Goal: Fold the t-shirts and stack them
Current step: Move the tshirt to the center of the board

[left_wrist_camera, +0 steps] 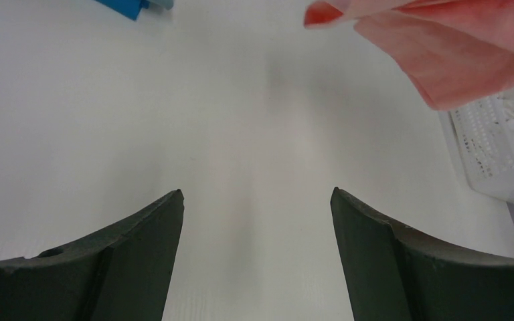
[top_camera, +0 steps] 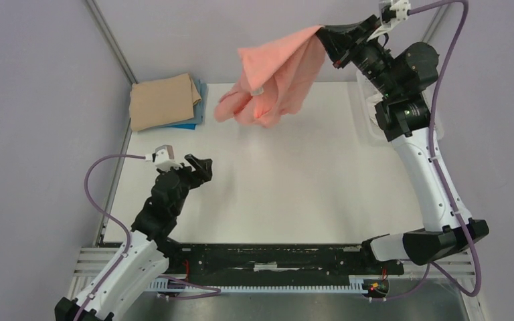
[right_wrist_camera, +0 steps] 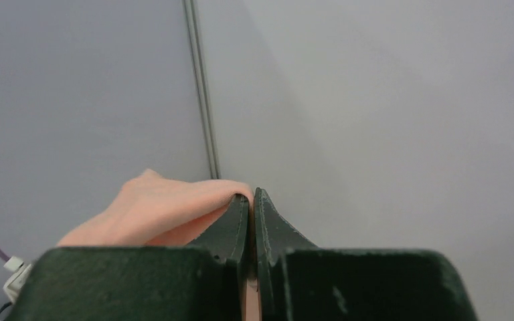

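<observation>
My right gripper (top_camera: pixel 324 31) is shut on the salmon-pink t-shirt (top_camera: pixel 278 77) and holds it high above the far middle of the table; the cloth hangs down in folds, its small white label (top_camera: pixel 258 89) showing. The pink cloth (right_wrist_camera: pixel 167 214) bulges over the left of my shut right gripper (right_wrist_camera: pixel 249 195). A folded tan t-shirt (top_camera: pixel 164 100) lies on a folded blue t-shirt (top_camera: pixel 199 107) at the far left. My left gripper (top_camera: pixel 202 166) is open and empty, low over the left of the table; its wrist view (left_wrist_camera: pixel 257 194) shows the pink shirt (left_wrist_camera: pixel 455 60) ahead at upper right.
A white mesh basket (left_wrist_camera: pixel 498 150) stands at the table's right side, mostly hidden behind my right arm in the top view (top_camera: pixel 365 114). A corner of the blue shirt (left_wrist_camera: pixel 124 7) shows at the top left of the left wrist view. Grey walls enclose the table.
</observation>
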You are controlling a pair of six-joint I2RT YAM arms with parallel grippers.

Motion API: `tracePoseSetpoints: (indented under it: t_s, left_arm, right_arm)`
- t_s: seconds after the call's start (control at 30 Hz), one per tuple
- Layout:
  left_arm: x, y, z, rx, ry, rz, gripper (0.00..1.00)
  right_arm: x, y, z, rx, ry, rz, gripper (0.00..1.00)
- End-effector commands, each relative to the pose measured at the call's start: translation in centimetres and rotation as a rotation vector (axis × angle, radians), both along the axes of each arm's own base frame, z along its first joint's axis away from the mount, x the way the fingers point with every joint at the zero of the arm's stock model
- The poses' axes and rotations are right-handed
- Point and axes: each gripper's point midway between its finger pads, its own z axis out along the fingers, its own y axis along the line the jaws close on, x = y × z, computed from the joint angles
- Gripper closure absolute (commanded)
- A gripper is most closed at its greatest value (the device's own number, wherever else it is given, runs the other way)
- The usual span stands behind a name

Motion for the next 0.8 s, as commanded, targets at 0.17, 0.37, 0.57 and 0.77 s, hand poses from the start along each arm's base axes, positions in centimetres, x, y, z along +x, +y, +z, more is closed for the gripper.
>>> tracePoseSetpoints:
  t_s: [0.17, 0.37, 0.57, 0.77]
  left_arm:
    - [-2.6, 4.0, 0.9, -0.079, 0.103, 0.215, 0.14]
    - [-3.1, 3.1, -1.9, -0.107, 0.177, 0.189, 0.14]
    - [-2.7, 0.7, -4.5, -0.102, 0.295, 0.095, 0.14]
    - [-1.8, -3.8, -7.7, -0.125, 0.406, -0.095, 0.14]
  right_arm:
    - [0.8, -4.4, -18.9, 0.014, 0.309, -0.265, 0.86]
    - [0.7, -9.7, -41.1, -0.22, 0.748, -0.542, 0.08]
    - [-1.1, -10.9, -43.2, -0.211, 0.807, -0.594, 0.02]
    - [-4.6, -12.3, -44.3, -0.155, 0.83, -0.641, 0.02]
